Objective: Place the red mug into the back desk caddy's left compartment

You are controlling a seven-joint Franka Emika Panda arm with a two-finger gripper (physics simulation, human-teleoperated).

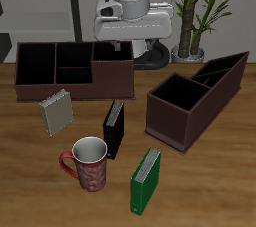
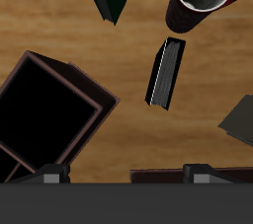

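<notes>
Items counted on the wooden table: two desk caddies, three books, one mug.

Exterior view, left to right:

1. The back desk caddy: one unit, wide and low, dark brown with black interior, at the rear of the table. Its left compartment is the large undivided end section; nothing is seen inside it. The remaining sections are divided by partitions.
2. A grey book: one, standing tilted, just in front of the back desk caddy.
3. The red mug: one, upright on the table surface near the front edge, pale interior visible, loop handle pointing away from the books beside it. It stands well apart from the back desk caddy and is not inside any compartment.
4. A black book: one, standing on edge, just beside and slightly behind the mug.
5. A green book: one, standing on edge, near the front edge.
6. A second caddy: one, long and narrow, dark brown, set at an angle, raised sloped end farther back.

The gripper hangs above the rear of the table, over the back desk caddy, clear of all items. In the wrist view two fingertips show set wide apart with nothing between them: the pincer is fully spread and holds nothing. That view also shows the mug's rim, the black and green books, and an open black-lined caddy section.
</notes>
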